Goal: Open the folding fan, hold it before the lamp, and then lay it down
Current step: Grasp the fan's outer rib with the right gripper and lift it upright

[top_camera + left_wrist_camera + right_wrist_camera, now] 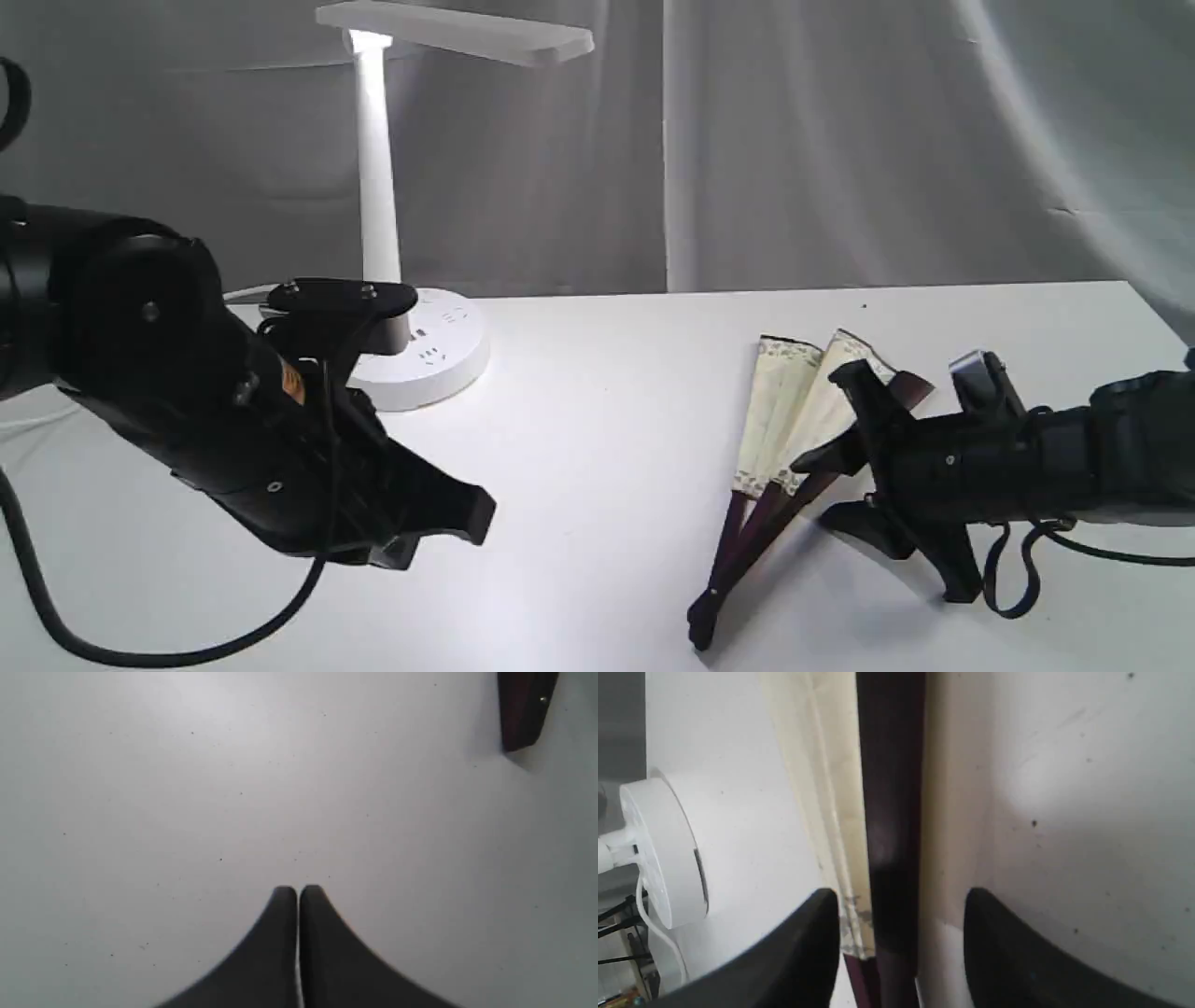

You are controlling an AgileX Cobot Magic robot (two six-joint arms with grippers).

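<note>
Right fingers point(803, 952) wide, straddling one folding fan point(789, 401); left fingers point(275, 942) pressed together, empty; one lamp point(378, 187).

Table point(607, 467): white, flat, matte; tiny dark specks point(221, 859) scattered over surface; brighter patch near middle. Backdrop curtain point(887, 140): pale grey-white cloth, hangs behind table's far edge, soft folds, one straight vertical seam point(665, 140). Thin black struts point(619, 931): beyond table edge, blurred.
</note>
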